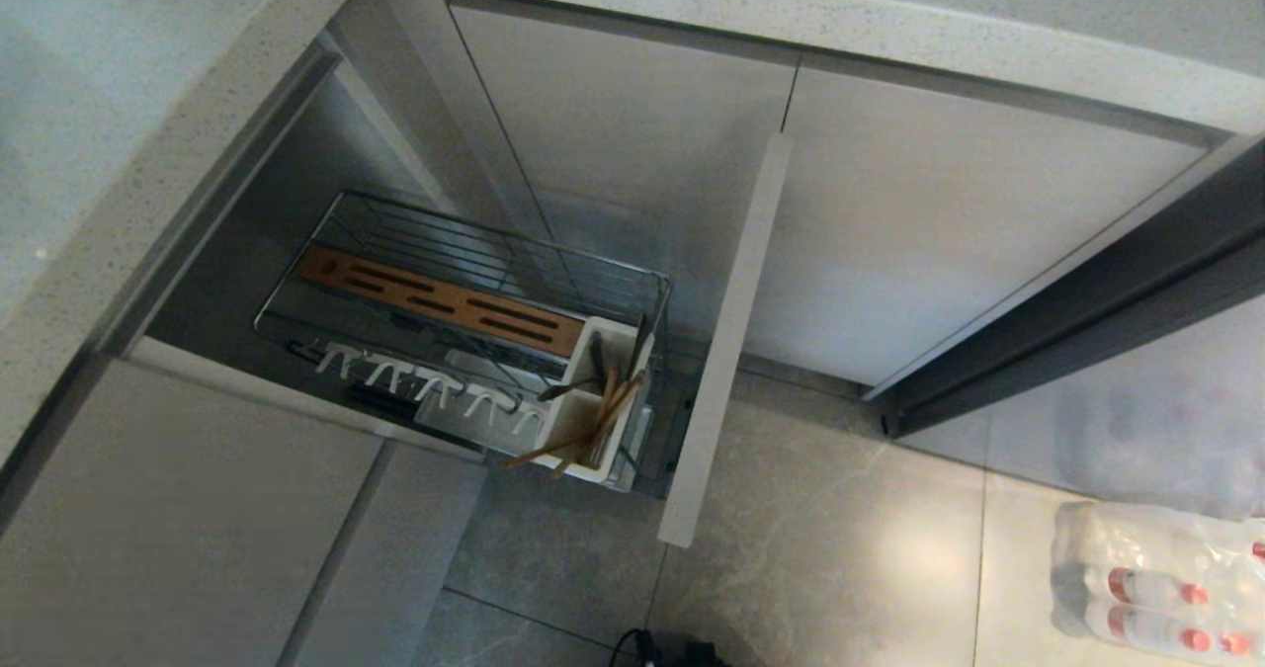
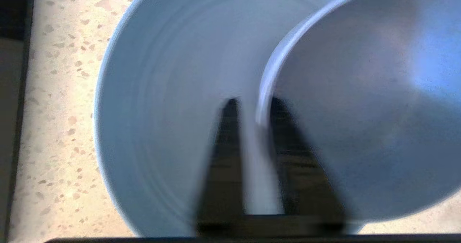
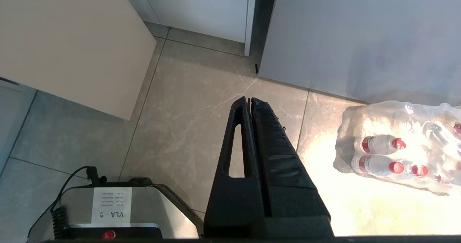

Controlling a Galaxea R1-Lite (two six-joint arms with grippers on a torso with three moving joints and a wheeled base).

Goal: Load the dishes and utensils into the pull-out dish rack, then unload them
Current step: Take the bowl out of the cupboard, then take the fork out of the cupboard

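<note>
Left wrist view tells me most: my left gripper (image 2: 252, 127) stands narrow, its two dark fingers (image 2: 225, 153) straddling the bowl (image 2: 363, 102) rim, one inside the wall and one outside. A thin gap shows beside the rim, and I am not pinching it, though I cannot tell whether I have just let go. The bowl sits tilted in the plate (image 2: 169, 102), and the plate rests on a speckled stone counter (image 2: 54, 109). Both dishes are matte dusty blue, round and smooth, with thin rims; the plate is wide and shallow, the bowl deeper with steep walls.

The pull-out dish rack (image 1: 464, 282) lies down below the counter, drawn out from the cabinet: chrome wire, a brown slotted wooden strip (image 1: 440, 301), white hooks (image 1: 435, 385). Its white caddy (image 1: 593, 400) holds the wooden chopsticks (image 1: 593, 428) and a darker metal utensil, probably the fork, all leaning.

My right gripper (image 3: 250, 102) hangs closed over the floor tiles, near a wrapped pack of bottles (image 3: 399, 149), well away from the dishes. The left is plainly the nearer arm.
</note>
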